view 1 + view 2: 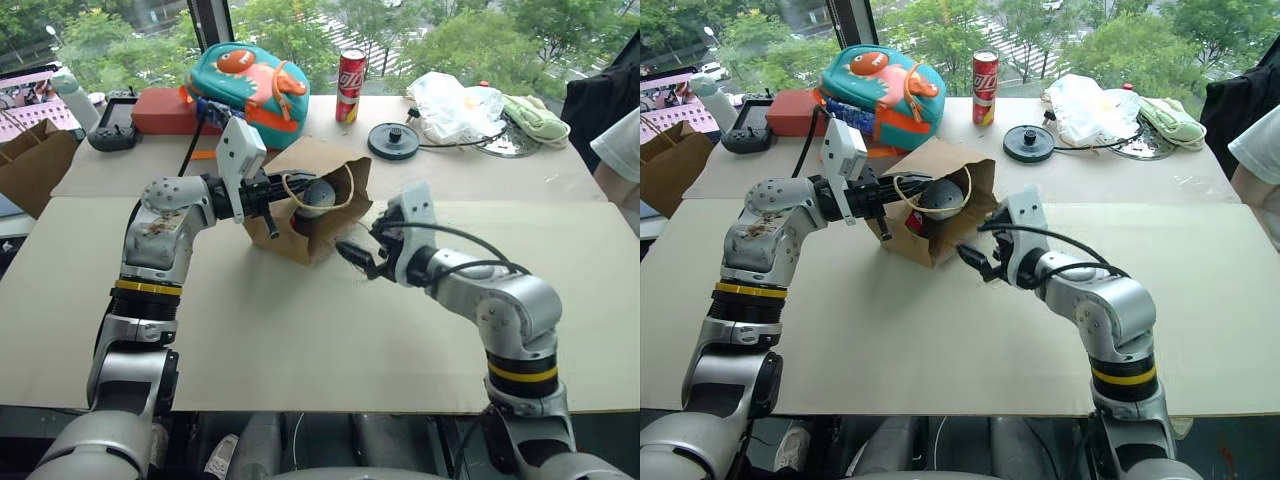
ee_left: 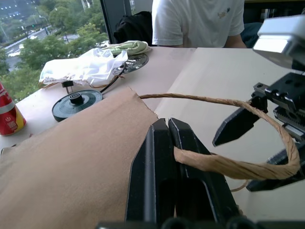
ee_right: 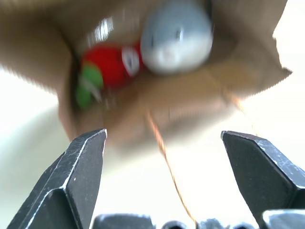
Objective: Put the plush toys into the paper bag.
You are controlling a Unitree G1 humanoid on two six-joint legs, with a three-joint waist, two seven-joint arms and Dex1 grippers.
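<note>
Holding the paper bag (image 1: 318,205) tipped on its side at the centre of the head views, the left gripper (image 2: 172,143) has its jaws shut tight on one beige cord handle (image 2: 228,167), with the kraft wall lying against them. The bag's mouth faces the lower right of the frame, toward the right gripper (image 3: 164,143), whose jaws stand wide apart and hold nothing. In the right wrist view both plush toys sit inside the mouth: the grey-blue toy (image 3: 175,36) with its pale patch, and the red chilli toy (image 3: 107,64) with its green tip just beside it. Both toys appear to be in, so the step in hand looks like clearing the right arm and settling the bag.

Doing this well means drawing the right gripper straight away from the opening, toward the lower right, keeping its open jaws clear of the loose second handle (image 1: 318,195) that loops across the mouth. Snagging that cord could drag the bag over or spill a toy. The left gripper should keep the cord pinched and steady meanwhile, then raise the mouth upward so the toys slide deeper before the bag is stood on the desk (image 1: 300,330). The grey-blue toy lies nearest the lip and seems likeliest to roll out.
</note>
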